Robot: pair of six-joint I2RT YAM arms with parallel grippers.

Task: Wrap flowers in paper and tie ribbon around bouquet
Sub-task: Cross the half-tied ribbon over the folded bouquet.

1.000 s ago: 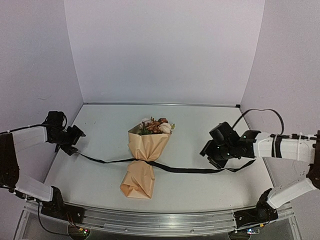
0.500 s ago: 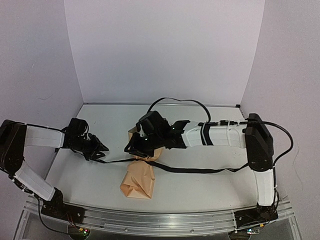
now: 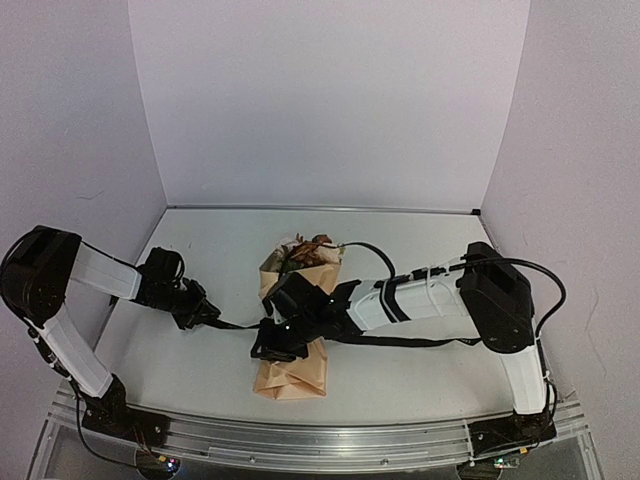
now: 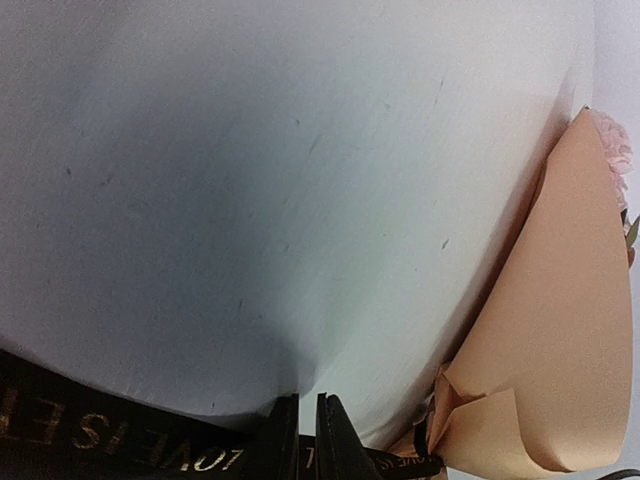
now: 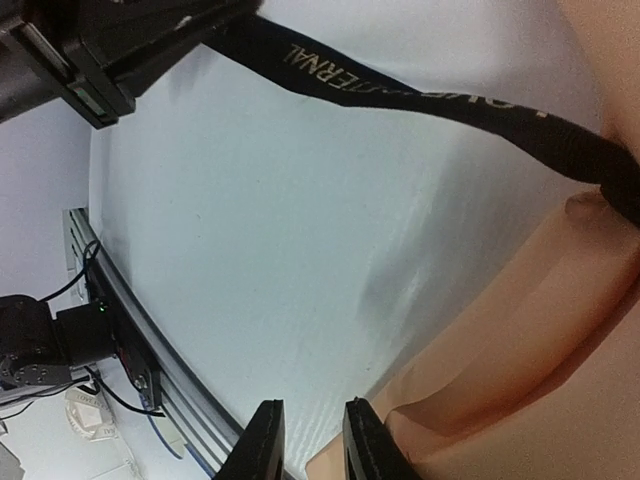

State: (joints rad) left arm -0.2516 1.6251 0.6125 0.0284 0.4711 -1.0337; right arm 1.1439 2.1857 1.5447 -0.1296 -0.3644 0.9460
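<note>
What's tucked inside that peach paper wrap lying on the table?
Orange-brown blooms and green leaves poke out of the paper at its far end. The stems are covered by the wrap.

I see the bouquet [image 3: 291, 374] lying flat, its tan paper [image 3: 271, 278] pinched at the waist, with cream and brown flowers [image 3: 306, 246] at its far end. The black lettered ribbon [image 5: 400, 92] crosses the bouquet's waist.
</note>
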